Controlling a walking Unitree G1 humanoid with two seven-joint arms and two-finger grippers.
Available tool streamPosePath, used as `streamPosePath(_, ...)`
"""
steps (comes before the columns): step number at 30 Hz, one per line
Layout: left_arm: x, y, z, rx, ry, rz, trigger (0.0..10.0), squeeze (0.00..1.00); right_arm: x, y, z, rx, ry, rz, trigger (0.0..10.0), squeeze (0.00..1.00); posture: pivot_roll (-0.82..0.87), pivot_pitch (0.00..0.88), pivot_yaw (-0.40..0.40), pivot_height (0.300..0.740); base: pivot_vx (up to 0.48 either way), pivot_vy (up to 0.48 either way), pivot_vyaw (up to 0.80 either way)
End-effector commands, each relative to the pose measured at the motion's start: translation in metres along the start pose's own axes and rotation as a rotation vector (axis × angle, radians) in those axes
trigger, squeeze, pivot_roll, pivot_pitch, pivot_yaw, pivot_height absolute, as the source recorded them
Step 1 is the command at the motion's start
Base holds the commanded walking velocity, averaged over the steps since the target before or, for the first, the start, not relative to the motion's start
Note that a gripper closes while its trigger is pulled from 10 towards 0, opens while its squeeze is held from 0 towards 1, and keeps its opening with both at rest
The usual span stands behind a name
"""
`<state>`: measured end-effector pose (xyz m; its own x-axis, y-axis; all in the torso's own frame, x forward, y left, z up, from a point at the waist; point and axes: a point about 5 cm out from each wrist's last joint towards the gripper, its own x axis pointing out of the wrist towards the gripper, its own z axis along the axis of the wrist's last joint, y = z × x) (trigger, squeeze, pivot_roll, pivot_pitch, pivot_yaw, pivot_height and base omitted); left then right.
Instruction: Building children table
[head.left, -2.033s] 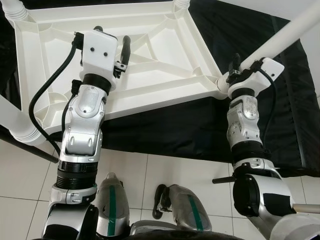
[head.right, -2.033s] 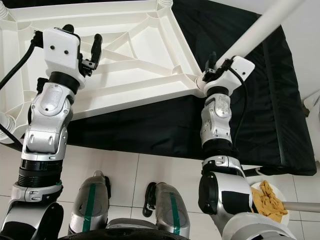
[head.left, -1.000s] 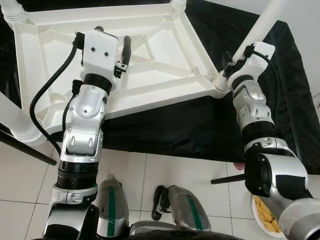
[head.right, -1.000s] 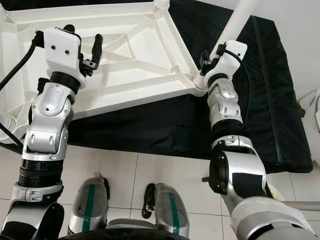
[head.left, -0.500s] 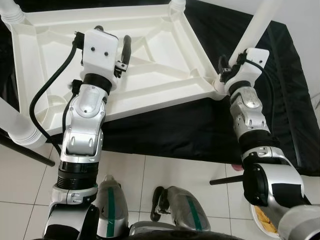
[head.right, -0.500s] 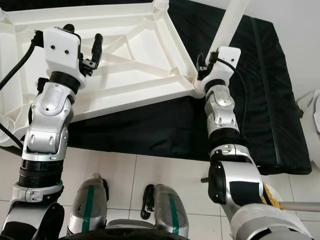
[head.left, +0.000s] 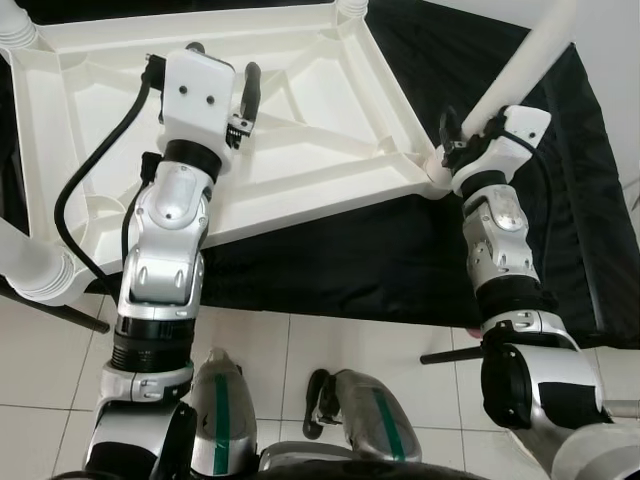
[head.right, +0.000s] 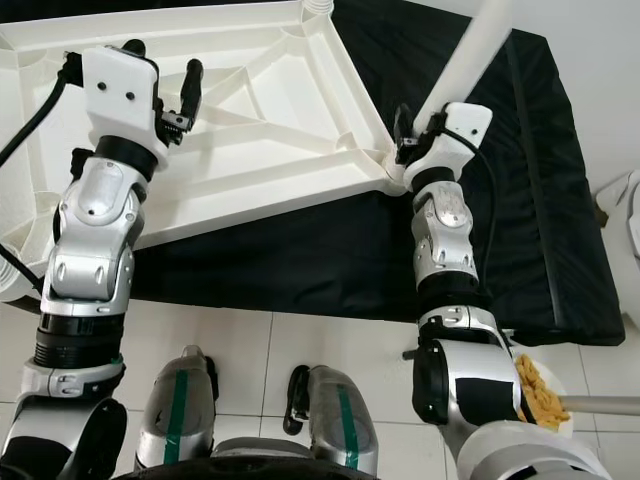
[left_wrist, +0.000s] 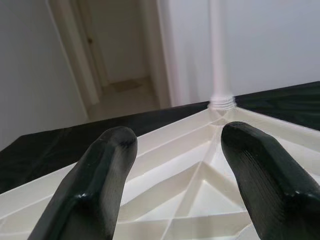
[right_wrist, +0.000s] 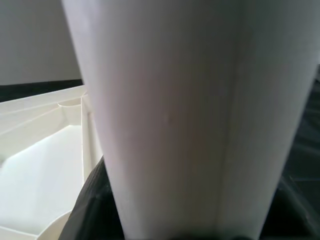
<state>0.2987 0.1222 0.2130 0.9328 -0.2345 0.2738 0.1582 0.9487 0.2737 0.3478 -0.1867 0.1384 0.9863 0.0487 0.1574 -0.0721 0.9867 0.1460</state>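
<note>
Since a moment ago the right arm has swung the leg (head.left: 528, 62) further over to the right, so it leans more steeply away from the corner socket. Its top is cut off by the picture's edge in both eye views. The right tool (head.left: 462, 133) sits right at that corner, clamped round the leg's base; in the right wrist view the leg (right_wrist: 185, 115) hides nearly everything, with dark fingers (right_wrist: 92, 200) showing on either side of it.

The upturned tabletop (head.left: 330, 100) lies ribs-up on a black-covered table above the tiled floor (head.left: 330, 340). Another leg (head.left: 35, 265) is fitted at the near left corner, and more stand at the far corners, all cut off. The left tool (head.left: 222, 70) hangs over the ribbed underside with its fingers (left_wrist: 100, 170) apart, holding nothing. Its wrist view shows a far leg (left_wrist: 219, 55) rising from its socket, and a hallway beyond.

A plate of yellow cloth (head.right: 540, 395), partly hidden by the right arm, shows in the right eye view.
</note>
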Motion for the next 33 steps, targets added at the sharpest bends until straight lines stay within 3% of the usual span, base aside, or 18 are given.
streamPosePath(1, 0.003, -0.006, -0.002, -0.019, 0.016, -0.06, 10.0, 0.0, -0.001, 0.001, -0.006, 0.034, 0.059, 0.012, 10.0, 0.0, 0.17, 0.045, -0.096, 0.74, 0.0, 0.0, 0.0)
streamPosePath(4, 0.007, -0.008, 0.003, -0.026, -0.008, -0.122, 10.0, 0.0, 0.008, 0.0, 0.013, 0.044, 0.026, 0.044, 10.0, 0.0, 0.17, 0.042, -0.098, 0.74, 0.0, 0.0, 0.0)
streamPosePath(8, 0.01, -0.01, 0.006, -0.024, -0.024, -0.161, 10.0, 0.0, 0.013, 0.001, 0.023, 0.026, 0.016, 0.07, 10.0, 0.0, 0.17, 0.041, -0.101, 0.74, 0.0, 0.0, 0.0)
streamPosePath(11, 0.019, -0.02, 0.014, -0.035, -0.056, -0.275, 10.0, 0.0, 0.02, 0.007, 0.039, -0.03, 0.022, 0.175, 10.0, 0.0, 0.17, 0.033, -0.106, 0.74, 0.0, 0.0, 0.0)
streamPosePath(17, 0.021, -0.031, 0.017, -0.048, -0.067, -0.355, 10.0, 0.0, 0.018, 0.014, 0.039, -0.063, 0.035, 0.244, 10.0, 0.0, 0.16, 0.026, -0.107, 0.74, 0.0, 0.0, 0.0)
streamPosePath(18, 0.016, -0.04, 0.015, -0.061, -0.057, -0.41, 10.0, 0.02, 0.016, 0.017, 0.038, -0.074, 0.04, 0.267, 10.0, 0.0, 0.15, 0.022, -0.114, 0.74, 0.0, 0.0, 0.0)
streamPosePath(20, 0.014, -0.043, 0.013, -0.068, -0.049, -0.428, 10.0, 0.02, 0.015, 0.018, 0.038, -0.077, 0.04, 0.271, 10.0, 0.0, 0.15, 0.022, -0.114, 0.74, 0.0, 0.0, 0.0)
streamPosePath(28, 0.014, -0.046, 0.015, -0.11, -0.062, -0.356, 10.0, 0.0, 0.009, 0.019, 0.033, -0.075, 0.024, 0.24, 10.0, 0.0, 0.16, 0.019, -0.153, 0.74, 0.0, 0.0, 0.0)
streamPosePath(33, 0.013, -0.047, 0.02, -0.137, -0.079, -0.4, 10.0, 0.0, -0.001, 0.032, 0.021, -0.016, 0.039, 0.288, 10.0, 0.0, 0.17, 0.02, -0.158, 0.74, 0.0, 0.0, 0.0)
